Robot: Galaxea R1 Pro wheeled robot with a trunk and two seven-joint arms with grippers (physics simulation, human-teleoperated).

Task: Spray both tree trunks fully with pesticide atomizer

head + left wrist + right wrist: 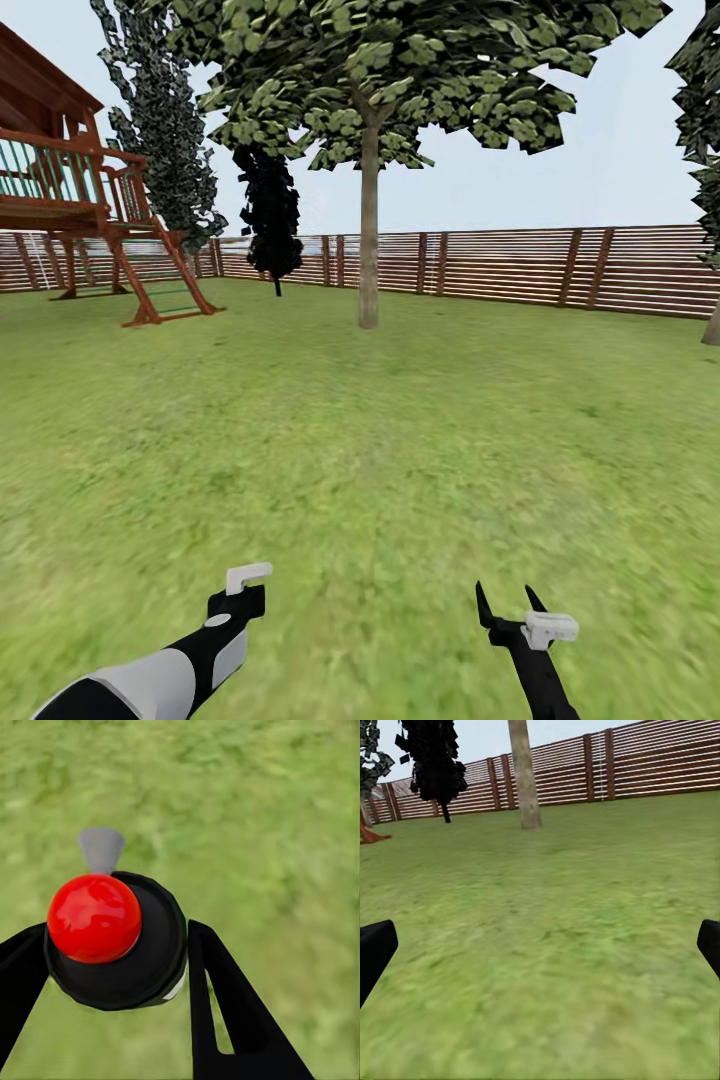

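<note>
Atomizer (112, 945) clamped in left gripper (112, 975)
Right gripper (510, 605) spread, empty; far tree trunk (369, 240) uncovered, nozzle end blurred

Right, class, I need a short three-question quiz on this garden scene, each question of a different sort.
1. True or false: the right pincer is open and empty.
2. What sits between the fingers of the left pincer? A) a lamp B) the pesticide atomizer C) a leaf
3. Fill in: the tree trunk ahead stands in front of a wooden ____.
Key: 1 true; 2 B; 3 fence.
</note>
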